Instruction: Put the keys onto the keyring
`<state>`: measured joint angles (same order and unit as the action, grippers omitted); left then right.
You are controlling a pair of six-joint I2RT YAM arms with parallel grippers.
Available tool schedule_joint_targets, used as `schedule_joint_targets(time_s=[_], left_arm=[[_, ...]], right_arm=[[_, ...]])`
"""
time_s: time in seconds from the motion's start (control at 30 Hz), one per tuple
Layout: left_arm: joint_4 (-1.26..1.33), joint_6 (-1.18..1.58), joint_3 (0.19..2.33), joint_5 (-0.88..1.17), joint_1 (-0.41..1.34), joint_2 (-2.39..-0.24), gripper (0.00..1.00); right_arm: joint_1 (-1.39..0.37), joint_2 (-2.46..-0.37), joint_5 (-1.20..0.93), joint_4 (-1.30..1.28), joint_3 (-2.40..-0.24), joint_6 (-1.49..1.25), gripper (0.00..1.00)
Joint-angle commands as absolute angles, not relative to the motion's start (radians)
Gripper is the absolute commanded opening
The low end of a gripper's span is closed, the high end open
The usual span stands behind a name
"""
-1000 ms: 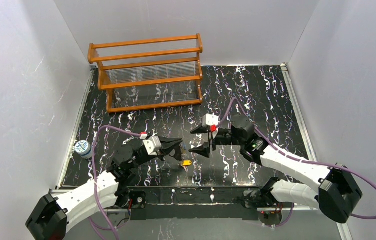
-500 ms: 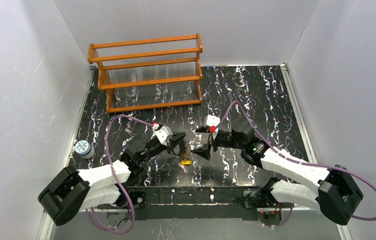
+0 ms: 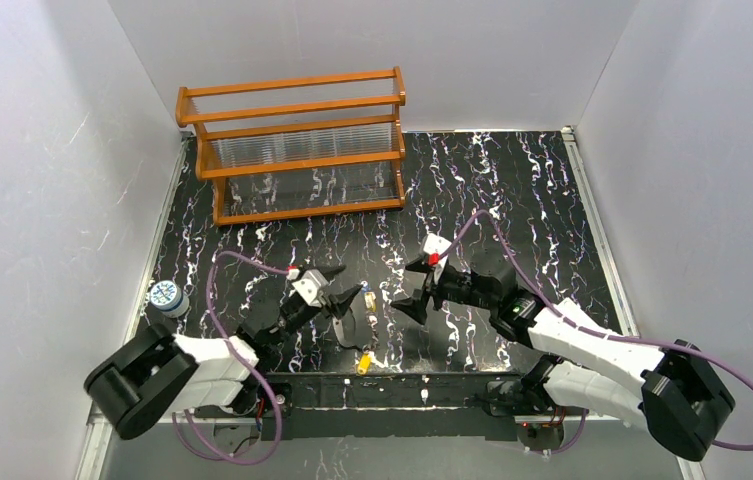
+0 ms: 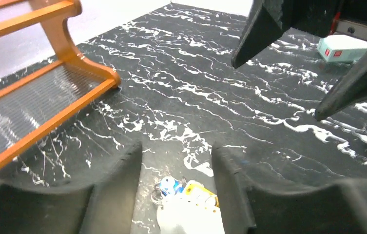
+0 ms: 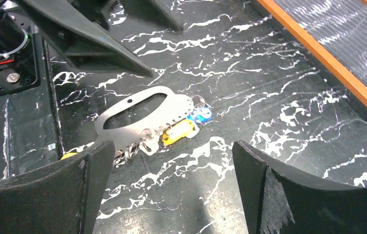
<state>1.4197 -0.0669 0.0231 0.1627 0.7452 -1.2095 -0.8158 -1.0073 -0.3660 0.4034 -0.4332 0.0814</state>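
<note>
- Since the earlier frame, the left gripper [image 3: 350, 305] has been opened and now grips nothing, and a loose yellow key [image 3: 363, 362] has been shifted toward the bottom edge.
- A wooden rack [image 3: 297, 150] is seen at upper left.
- The right gripper [image 3: 401, 286] is held wide open and empty.
- The keyring [image 5: 171, 113] is laid flat at centre frame, with a blue key [image 5: 202, 115] and a second yellow key [image 5: 179, 132] at its right end.

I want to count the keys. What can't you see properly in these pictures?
Left wrist view: keyring is just white glare, cut by the bottom edge.
Right wrist view: one yellow key mostly behind that wrist's own finger.
Top view: keys too small to count.
</note>
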Motion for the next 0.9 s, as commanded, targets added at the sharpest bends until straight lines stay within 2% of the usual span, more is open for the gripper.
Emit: schedule_joint_targets(time_s=[0.0,0.07,0.1,0.27,0.5,0.6,0.73,0.87], left_arm=[[1.425,-0.03,-0.041,0.018,0.746,-1.025,0.67],[1.303,-0.026,-0.042,-0.047,0.744,-0.919,0.94],[1.24,-0.026,-0.035,-0.066,0.744,-0.867,0.98],[1.056,-0.031,-0.003,-0.136,0.741,-0.741,0.99],[0.872,-0.039,0.107,-0.29,0.73,-0.819,0.98],[0.809,-0.035,0.137,-0.331,0.673,-0.847,0.98],[0.686,-0.006,0.196,-0.342,0.515,-0.89,0.98],[0.669,-0.027,0.234,-0.355,0.403,-0.983,0.98]], right_arm=[[-0.793,-0.983,-0.31,0.446,-0.415,0.027,0.99],[-0.775,-0.985,-0.305,0.445,-0.411,0.009,0.99],[-0.763,-0.985,-0.305,0.447,-0.41,-0.016,0.99],[-0.657,-0.991,-0.309,0.464,-0.397,-0.112,0.99],[-0.443,-0.99,-0.247,0.44,-0.389,-0.21,0.99],[-0.377,-0.99,-0.154,0.423,-0.393,-0.195,0.99],[-0.37,-0.981,0.046,0.431,-0.392,-0.085,0.99],[-0.37,-1.0,0.223,0.587,-0.327,-0.006,0.99]])
